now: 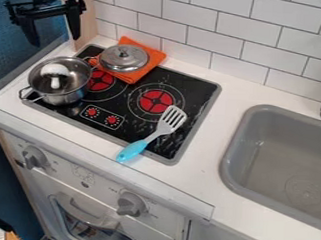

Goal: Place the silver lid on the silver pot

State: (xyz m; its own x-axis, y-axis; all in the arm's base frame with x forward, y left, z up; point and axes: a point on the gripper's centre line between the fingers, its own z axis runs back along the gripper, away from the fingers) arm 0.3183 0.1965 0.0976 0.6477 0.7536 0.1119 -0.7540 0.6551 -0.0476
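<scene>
Your gripper (54, 39): one, black, hanging at the upper left of the camera view; its two fingers stand wide apart, with nothing held between them.

Your silver lid (124, 57): one, knob uppermost, lying on a folded orange cloth (154, 55) at the back of the black stovetop (126, 128). From your gripper it lies to the right and lower in the view, apart from the fingers.

Your silver pot (70, 92): one, uncovered, upright on the stovetop's left part, lower in the view than your gripper and just beside the lid, to its lower left. Inside it: one white, mushroom-shaped item (55, 73).

Also before you: one spatula with a grey slotted head and blue handle (132, 150), laid slantwise, its head on the stovetop, its handle reaching over the front edge toward the white counter (180, 187); one grey sink (232, 160), set in the counter at the right; two grey knobs (131, 204) on the stove's front.
</scene>
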